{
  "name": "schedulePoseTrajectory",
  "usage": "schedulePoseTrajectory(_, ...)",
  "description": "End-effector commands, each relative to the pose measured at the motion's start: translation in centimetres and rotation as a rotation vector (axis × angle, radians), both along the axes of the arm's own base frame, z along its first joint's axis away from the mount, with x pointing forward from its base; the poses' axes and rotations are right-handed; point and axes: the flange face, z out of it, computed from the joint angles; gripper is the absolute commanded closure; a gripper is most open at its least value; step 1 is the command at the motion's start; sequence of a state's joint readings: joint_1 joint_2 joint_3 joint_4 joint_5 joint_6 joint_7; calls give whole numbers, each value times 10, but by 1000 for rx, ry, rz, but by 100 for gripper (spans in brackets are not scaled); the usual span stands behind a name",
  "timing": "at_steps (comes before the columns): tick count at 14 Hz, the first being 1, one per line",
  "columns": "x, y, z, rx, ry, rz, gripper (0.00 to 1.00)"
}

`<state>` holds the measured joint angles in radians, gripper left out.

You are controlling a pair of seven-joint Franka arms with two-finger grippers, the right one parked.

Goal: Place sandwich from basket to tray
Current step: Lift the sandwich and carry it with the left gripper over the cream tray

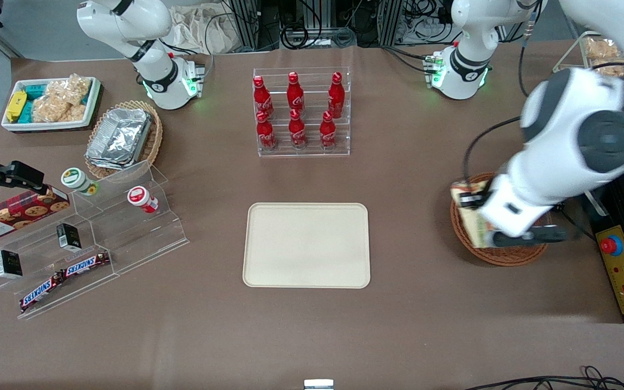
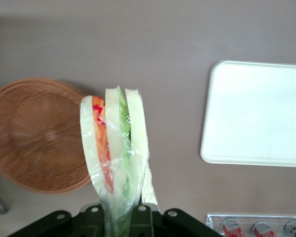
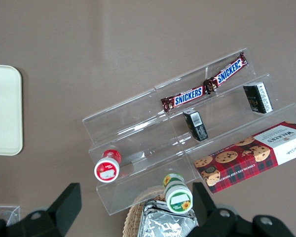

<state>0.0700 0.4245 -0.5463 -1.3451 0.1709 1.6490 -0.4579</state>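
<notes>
The cream tray [image 1: 306,245] lies bare and nearest the front camera, flat on the brown table [image 1: 312,336], ready to receive the load. Toward the working arm's end, the gripper [image 2: 122,217] pinches the wrapped sandwich [image 2: 116,148] by its narrow end, so the wedge hangs clear of the reddish woven basket [image 2: 37,133], lifted out and seemingly above the basket's tray-side rim. Farther off, the rack of red cola bottles [image 1: 301,111] stands well apart from the likely path.
</notes>
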Motion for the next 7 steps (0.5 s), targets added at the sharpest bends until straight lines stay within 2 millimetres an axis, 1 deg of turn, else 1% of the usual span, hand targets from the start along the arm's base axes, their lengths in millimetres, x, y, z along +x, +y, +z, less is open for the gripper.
schedulePoseTrajectory(1, 2, -76, -58, -36, -11, -103, 100)
schedulePoseTrajectory(3, -4, -117, -102, -53, 4, -139, 100)
schedulePoseTrajectory(4, -4, -131, -123, -49, -9, -136, 100)
schedulePoseTrajectory(6, -3, -154, -162, -59, -50, -139, 100)
schedulePoseTrajectory(7, -2, -158, -184, -70, -44, -143, 100)
